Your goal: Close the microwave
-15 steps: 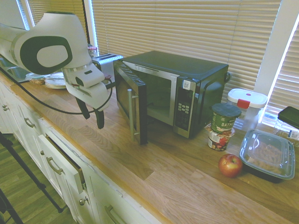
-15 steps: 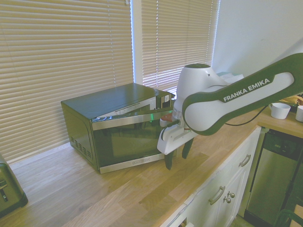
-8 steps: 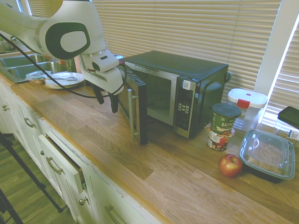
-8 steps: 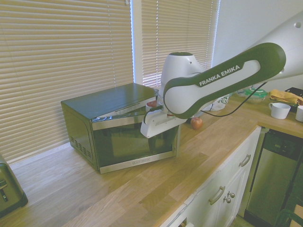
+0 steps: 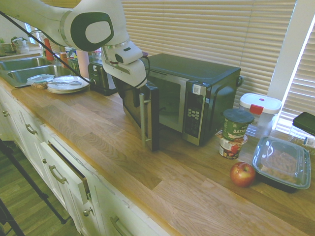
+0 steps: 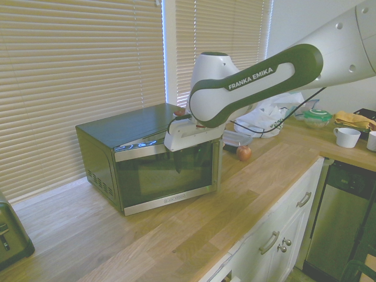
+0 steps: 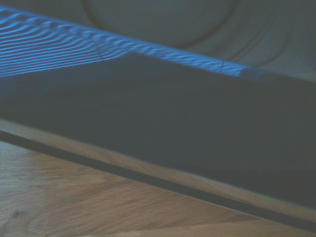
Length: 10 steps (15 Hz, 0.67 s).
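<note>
Microwave (image 5: pixel 197 93) door (image 5: pixel 140 110) stood ajar, its outer face toward the tool (image 5: pixel 129 87) pressing there; tool's opening could not be told.

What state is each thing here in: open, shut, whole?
microwave: door ajar, swung partway out
claw: at the door's outer face, fingers hidden
drawer: slightly open
clear food container: lid on
apple: whole
</note>
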Motion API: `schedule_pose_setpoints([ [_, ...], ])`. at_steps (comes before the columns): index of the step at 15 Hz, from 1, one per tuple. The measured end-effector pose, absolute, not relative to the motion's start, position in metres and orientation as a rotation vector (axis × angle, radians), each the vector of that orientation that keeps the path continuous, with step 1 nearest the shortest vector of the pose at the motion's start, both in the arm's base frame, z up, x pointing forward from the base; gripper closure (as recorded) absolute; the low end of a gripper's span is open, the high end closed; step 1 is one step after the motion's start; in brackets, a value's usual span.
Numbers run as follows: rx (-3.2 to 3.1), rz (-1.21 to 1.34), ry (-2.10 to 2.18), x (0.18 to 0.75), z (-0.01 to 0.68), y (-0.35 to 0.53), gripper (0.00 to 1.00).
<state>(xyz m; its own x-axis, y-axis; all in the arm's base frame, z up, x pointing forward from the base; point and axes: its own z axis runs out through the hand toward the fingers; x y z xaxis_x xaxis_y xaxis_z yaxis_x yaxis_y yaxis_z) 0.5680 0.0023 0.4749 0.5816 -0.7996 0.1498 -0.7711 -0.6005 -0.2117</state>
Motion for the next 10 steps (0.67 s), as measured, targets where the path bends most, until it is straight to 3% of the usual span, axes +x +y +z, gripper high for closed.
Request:
schedule_pose_setpoints([
  [10, -2.636, -0.332, 1.435, 0.647, 0.48, -0.025, 0.0],
])
